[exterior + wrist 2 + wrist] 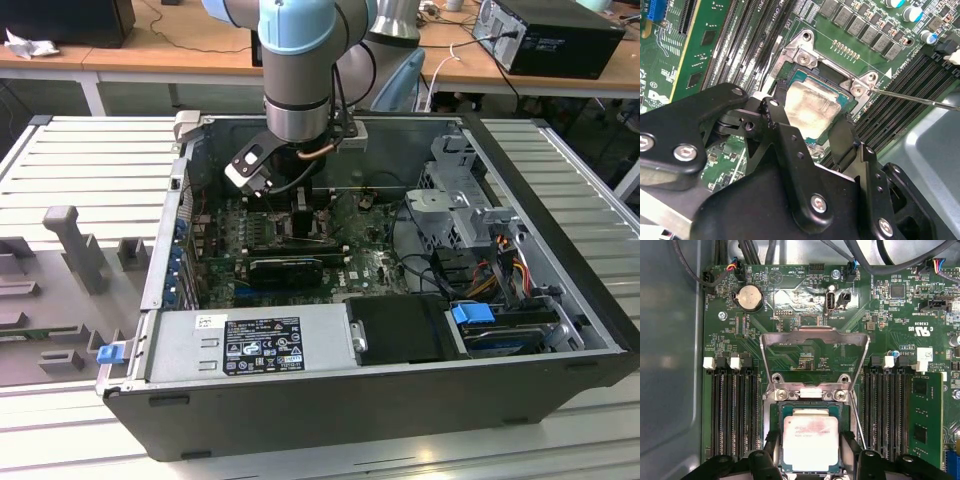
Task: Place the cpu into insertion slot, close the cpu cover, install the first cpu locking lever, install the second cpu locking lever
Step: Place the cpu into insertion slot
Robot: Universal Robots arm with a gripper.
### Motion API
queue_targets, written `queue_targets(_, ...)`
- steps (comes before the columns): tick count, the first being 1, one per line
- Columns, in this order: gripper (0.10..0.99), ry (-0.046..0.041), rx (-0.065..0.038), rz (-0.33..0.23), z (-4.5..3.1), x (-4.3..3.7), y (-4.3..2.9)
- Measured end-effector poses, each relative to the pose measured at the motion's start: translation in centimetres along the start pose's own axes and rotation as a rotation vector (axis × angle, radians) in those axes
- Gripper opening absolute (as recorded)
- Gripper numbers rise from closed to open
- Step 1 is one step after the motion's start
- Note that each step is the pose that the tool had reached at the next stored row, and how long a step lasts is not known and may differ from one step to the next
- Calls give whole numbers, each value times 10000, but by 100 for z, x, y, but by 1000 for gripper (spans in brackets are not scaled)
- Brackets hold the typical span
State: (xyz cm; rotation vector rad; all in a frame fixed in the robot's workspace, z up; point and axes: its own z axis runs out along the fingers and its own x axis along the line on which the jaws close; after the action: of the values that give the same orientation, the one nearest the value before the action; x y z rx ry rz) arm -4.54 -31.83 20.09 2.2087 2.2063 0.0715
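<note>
The cpu (pixel 811 442), silvery grey with pale edges, lies level in the insertion slot (pixel 774 417) on the green board, also seen in the second wrist view (pixel 812 105). My gripper (pixel 810 441) straddles it, one black finger (pixel 771 450) beside each of two opposite edges, open around the chip; the second wrist view shows the same pose (pixel 807 116). The cpu cover (pixel 815 332), a silver frame with a big window, stands swung up from its hinge past the slot. A thin wire locking lever (pixel 920 99) sticks out free beside the socket. In the exterior view the gripper (pixel 300 205) reaches down into the computer case.
Black memory slots (pixel 735 410) run along both sides of the socket. A coin battery (pixel 749 297) and cables lie beyond the cover. The case holds a power supply (pixel 255 345), a drive cage (pixel 460 195) and its walls around the arm.
</note>
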Motion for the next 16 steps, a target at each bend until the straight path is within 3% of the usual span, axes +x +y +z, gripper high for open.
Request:
queue_targets(6, 600, 1, 10, 0, -92, 2, 4)
queue_targets(7, 588, 1, 45, 1, -170, 4, 9)
queue_targets(8, 455, 0, 56, 1, -204, 4, 11)
queue_targets(9, 157, 1, 58, 1, -221, 5, 12)
queue_targets(10, 106, 0, 58, 1, -235, 5, 12)
queue_targets(16, 106, 1, 57, 1, -275, 6, 13)
